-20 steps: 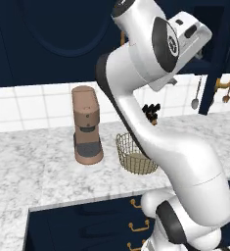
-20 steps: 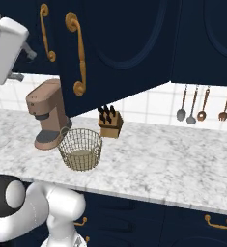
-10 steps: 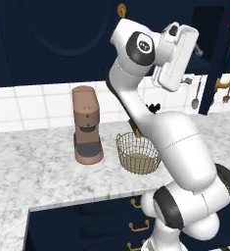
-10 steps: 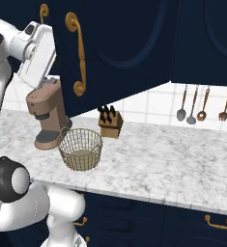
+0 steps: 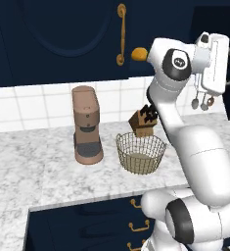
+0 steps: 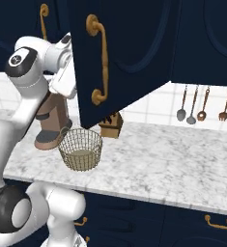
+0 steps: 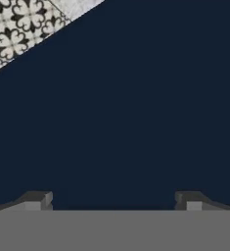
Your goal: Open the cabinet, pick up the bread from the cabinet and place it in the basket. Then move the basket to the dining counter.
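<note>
On the marble bench point(image 5: 33, 171) a brown coffee machine point(image 5: 87, 125), a knife block point(image 5: 144, 121) and the wire basket point(image 5: 140, 152) are seen, the basket just in front of the knife block and beside the machine. Utensils point(image 6: 202, 103) are hung on the tiled wall to the right. The cabinet point(image 6: 129, 48) door is swung open, and in the right base view it stands between the camera and the hand. The gripper point(image 7: 114, 201) is held wide apart, with nothing between its fingers point(image 7: 38, 200), facing a dark navy surface. The bread point(image 5: 139, 54) is seen at the cabinet's lower edge, left of the raised hand, well above the basket.
</note>
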